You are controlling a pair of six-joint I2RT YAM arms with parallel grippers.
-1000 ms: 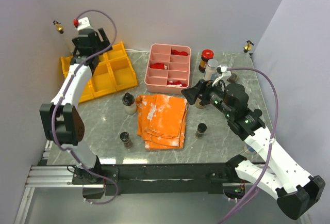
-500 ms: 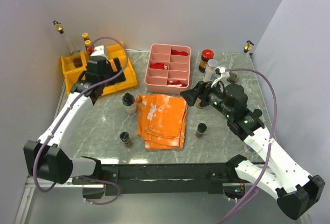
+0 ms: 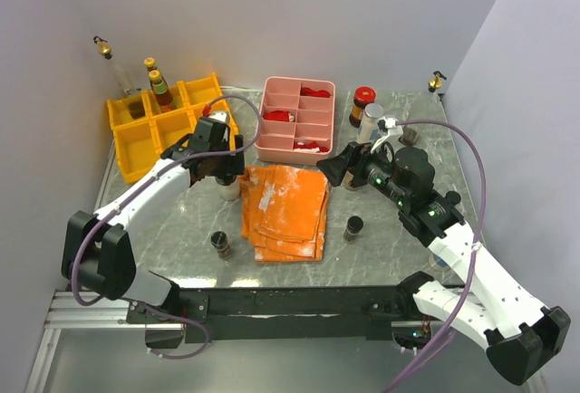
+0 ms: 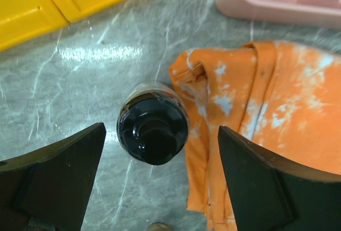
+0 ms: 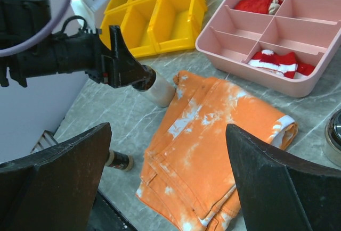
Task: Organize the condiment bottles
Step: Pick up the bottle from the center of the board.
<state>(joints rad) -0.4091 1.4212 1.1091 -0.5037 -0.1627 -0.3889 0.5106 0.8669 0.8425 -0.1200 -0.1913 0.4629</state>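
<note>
**Both jaws wide, nothing held**

Left gripper [image 4: 161,135] straddles a black-capped jar [image 4: 153,131] beside the orange cloth [image 4: 266,119], fingers [image 4: 58,178] clear of it. Right gripper [image 5: 168,129] gapes empty near the cloth. Farther back, yellow bins [image 3: 145,144] hold two bottles [image 3: 163,94]; the pink tray [image 3: 263,144] holds red pieces [image 3: 277,116].

Our grey marbled table [image 3: 172,221], well stocked

We see yellow bins [image 3: 136,144] at the far left corner, a pink tray [image 3: 263,150] mid far edge, an orange cloth [image 3: 285,207] (folded) at centre, a black-capped jar [image 3: 227,180] just beside it, and a small dark bottle [image 3: 221,244] near the near edge.
</note>
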